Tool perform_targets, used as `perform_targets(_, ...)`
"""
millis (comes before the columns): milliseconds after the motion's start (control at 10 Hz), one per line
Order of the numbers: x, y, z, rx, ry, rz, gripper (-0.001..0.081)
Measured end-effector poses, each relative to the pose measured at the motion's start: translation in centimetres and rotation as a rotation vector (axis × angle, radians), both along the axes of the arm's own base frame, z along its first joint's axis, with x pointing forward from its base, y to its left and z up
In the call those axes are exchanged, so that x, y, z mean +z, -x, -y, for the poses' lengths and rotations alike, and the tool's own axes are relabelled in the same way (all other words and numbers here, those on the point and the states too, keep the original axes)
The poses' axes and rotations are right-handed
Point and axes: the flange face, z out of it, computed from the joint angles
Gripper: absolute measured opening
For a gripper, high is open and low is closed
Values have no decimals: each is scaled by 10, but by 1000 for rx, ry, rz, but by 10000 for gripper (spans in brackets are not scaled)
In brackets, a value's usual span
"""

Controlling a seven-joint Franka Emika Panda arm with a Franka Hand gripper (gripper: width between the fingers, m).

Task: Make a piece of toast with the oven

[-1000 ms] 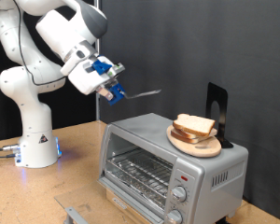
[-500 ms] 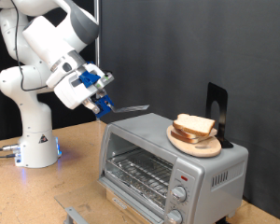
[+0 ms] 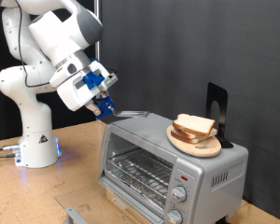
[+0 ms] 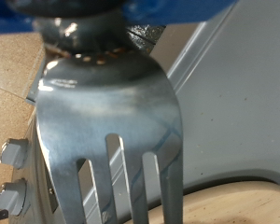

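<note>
One claw (image 3: 105, 103) clamps a fork (image 4: 107, 140) (tines over the oven (image 3: 168, 154) top's edge).

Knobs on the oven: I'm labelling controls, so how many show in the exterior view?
2, both on the oven's front panel at the exterior view's right: one knob above the other. None seem hidden.

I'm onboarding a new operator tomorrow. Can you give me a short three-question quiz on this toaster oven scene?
1. True or false: the silver-grey toaster oven's glass door is open.
2. Where do the pale tan bread slices sit? A) on the wire rack B) on the round wooden plate atop the oven C) on the table
3. What does the gripper hold in its jaws?

Key: 1 false; 2 B; 3 a metal fork, its tines reaching over the oven's top.
</note>
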Motion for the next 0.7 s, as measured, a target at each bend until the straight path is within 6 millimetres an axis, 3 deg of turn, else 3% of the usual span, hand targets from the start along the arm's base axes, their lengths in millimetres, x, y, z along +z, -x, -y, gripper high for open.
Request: perform_targets(700, -7, -67, -5, 42, 15, -119, 494)
